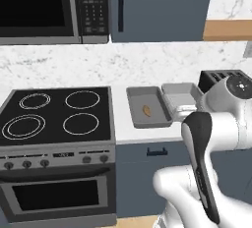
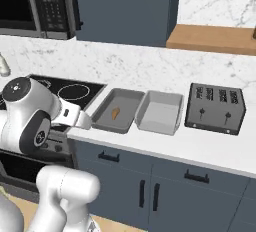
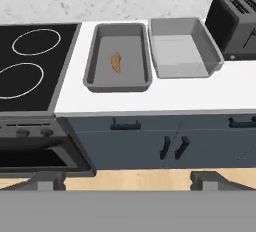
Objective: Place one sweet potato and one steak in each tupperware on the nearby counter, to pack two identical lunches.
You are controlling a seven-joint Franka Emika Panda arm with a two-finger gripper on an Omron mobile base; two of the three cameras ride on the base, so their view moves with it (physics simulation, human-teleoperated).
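Observation:
Two tupperware trays sit side by side on the white counter [image 3: 150,101]. The darker grey tupperware [image 3: 118,87] holds one small orange-brown sweet potato [image 3: 116,62], also seen in the base views [image 1: 146,110] [image 2: 115,112]. To its right, the lighter grey tupperware [image 3: 177,51] has nothing in it. My gripper [image 3: 126,182] hangs in front of the counter, well back from both trays. It is open, its fingertips [image 3: 45,181] wide apart with nothing between them. The steak is out of view.
A black four-ring stove [image 3: 35,66] with an oven below borders the trays on the left. On the right stands a slotted toaster [image 3: 235,18]. A microwave [image 1: 39,6] and blue-grey cabinet [image 1: 157,6] hang above, with a wooden shelf [image 2: 210,38] beside them. Drawers with black handles [image 3: 125,124] lie under the counter.

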